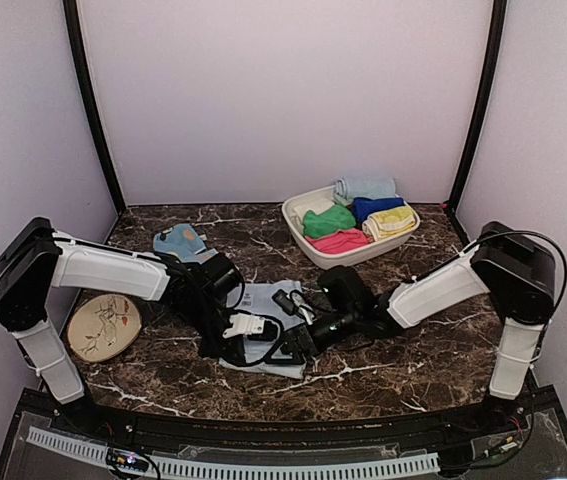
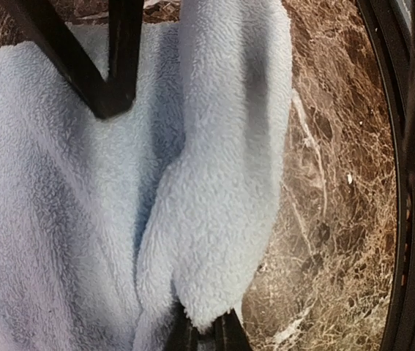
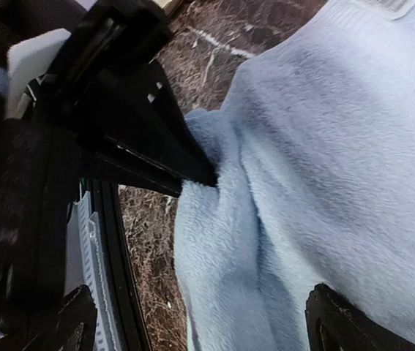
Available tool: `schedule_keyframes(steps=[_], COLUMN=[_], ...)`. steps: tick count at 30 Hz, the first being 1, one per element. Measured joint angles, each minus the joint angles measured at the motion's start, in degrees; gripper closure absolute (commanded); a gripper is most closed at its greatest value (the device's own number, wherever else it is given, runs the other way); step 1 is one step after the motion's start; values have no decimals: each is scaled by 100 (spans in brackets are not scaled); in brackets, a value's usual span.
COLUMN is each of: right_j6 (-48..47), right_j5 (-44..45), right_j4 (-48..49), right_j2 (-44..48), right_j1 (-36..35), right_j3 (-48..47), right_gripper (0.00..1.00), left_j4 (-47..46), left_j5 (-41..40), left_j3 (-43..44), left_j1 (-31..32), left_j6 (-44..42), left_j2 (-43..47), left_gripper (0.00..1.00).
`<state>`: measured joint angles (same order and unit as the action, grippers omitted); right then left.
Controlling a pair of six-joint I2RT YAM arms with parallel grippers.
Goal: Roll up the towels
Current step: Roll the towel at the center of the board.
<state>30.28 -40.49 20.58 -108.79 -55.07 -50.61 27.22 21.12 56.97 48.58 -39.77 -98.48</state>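
A: Towels, where are they?
B: Middle of the top view, slightly low, is the pale blue towel point(image 2: 61, 219). It's on the marble table point(image 1: 413, 350), and both arms meet over it. Up and left of that is the spotted towel point(image 1: 183, 243), crumpled, well apart from both grippers.
A: Left side?
B: At the bottom middle of its own view, the left gripper point(image 2: 206, 338) is clamped on a raised fold of the pale blue towel. The fold runs up the frame as a thick ridge, with bare marble to its right. The right wrist view shows the same pinch from the other side, a black tip biting the fold left of centre.
A: Right side?
B: Spread wide and holding nothing is the right gripper point(image 3: 211, 325). Its fingers point(image 3: 353, 322) sit in the two bottom corners of its view, with the towel between them. Can't tell if the pads touch the cloth.
A: Rolled?
B: No. One lifted fold, the rest lies spread.
A: Other stuff?
B: There's a white tub point(image 1: 358, 255) right of centre, upper half of the top view. It's packed with rolled towels point(image 1: 328, 222): green, pink, dark blue, yellow, and a pale one at the back. A round beige plate point(image 1: 103, 327) is at the left, beside the left arm.
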Motion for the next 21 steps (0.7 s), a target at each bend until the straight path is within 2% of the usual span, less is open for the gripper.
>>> schedule_keyframes(steps=[6,10,14,18,21], right_j6=[-605,-1029,-1019,-1187,-1897], right_j5=[1480,3338,5025,5469,5484], right_j4=[-614,-798,-352,249,367], right_j2=[1005,2251,3560,3952,3849], right_j1=[98,-46,-142,79,-149], right_j3=[516,1086,1517,1838,1956], right_gripper=[0,0,0,0,4], left_j4=[638,1268,1886,2114,2247], left_j5=[844,1331,1727,1919,2090], left_j3=[389,522,610,728,848], left_j1=[-457,-684,-693,-704,-824], left_j6=[103,59,-11,-9,-4], left_j2=[-339,-461,-573,-828,-1071], left_gripper=[100,100,100,100,100])
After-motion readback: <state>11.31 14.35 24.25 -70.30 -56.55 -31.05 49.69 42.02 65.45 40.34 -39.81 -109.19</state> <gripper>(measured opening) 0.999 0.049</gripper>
